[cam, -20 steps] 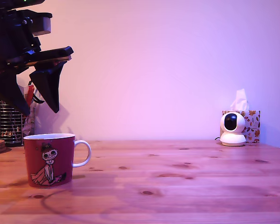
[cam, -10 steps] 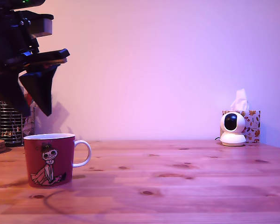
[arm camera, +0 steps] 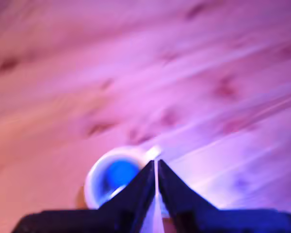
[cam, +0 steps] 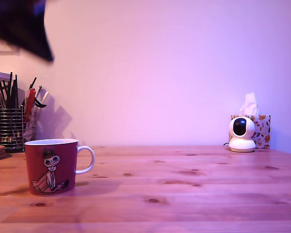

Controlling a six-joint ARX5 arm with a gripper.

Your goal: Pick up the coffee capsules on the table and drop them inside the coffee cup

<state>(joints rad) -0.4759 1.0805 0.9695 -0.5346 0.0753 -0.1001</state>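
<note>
I see my hand (arm camera: 155, 162) pinched nearly closed and empty, high above the coffee cup (cam: 51, 166), with a blue capsule (arm camera: 119, 174) inside it. Open counter (cam: 194, 194) fills the exterior frame's right.

One coffee cup (cam: 51, 166) is present. One blue capsule (arm camera: 119, 174) is visible, seen in the wrist view. There is one table (cam: 194, 194) and one gripper (arm camera: 155, 166) with two fingers (arm camera: 136, 190). Background items: one mesh pen holder (cam: 10, 128), its pens too crowded to count; one white dome camera (cam: 242, 133); one tissue box (cam: 263, 127).
</note>
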